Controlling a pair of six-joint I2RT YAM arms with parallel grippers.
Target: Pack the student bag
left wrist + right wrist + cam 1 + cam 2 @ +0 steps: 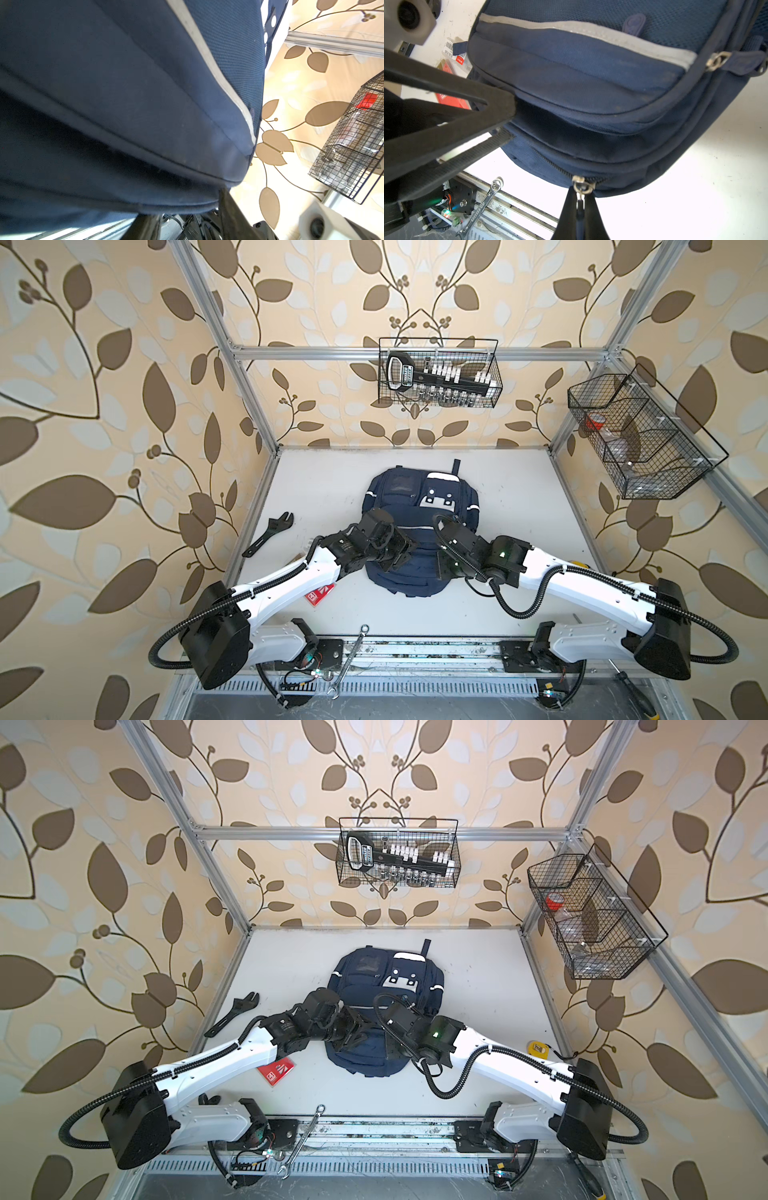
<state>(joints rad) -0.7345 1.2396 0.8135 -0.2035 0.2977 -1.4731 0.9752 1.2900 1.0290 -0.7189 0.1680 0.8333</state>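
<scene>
Mid-frame, the student bag (419, 497) lies on the surface (519, 497). The right hand (579, 196) pinches its zipper pull (581, 185); the left hand (509, 119), half-open, touches its fabric.

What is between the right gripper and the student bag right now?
A metal zip pull: the right gripper is shut on its tab, on a zip of the student bag. This shows in the right wrist view only.

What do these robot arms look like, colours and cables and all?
The left arm and right arm are alike: smooth white shells, bulky black joint housings, and ribbed black cable hose looping alongside. A green light glows near the right wrist. The left tool and right tool are black, each with two flat, tapering fingers.
</scene>
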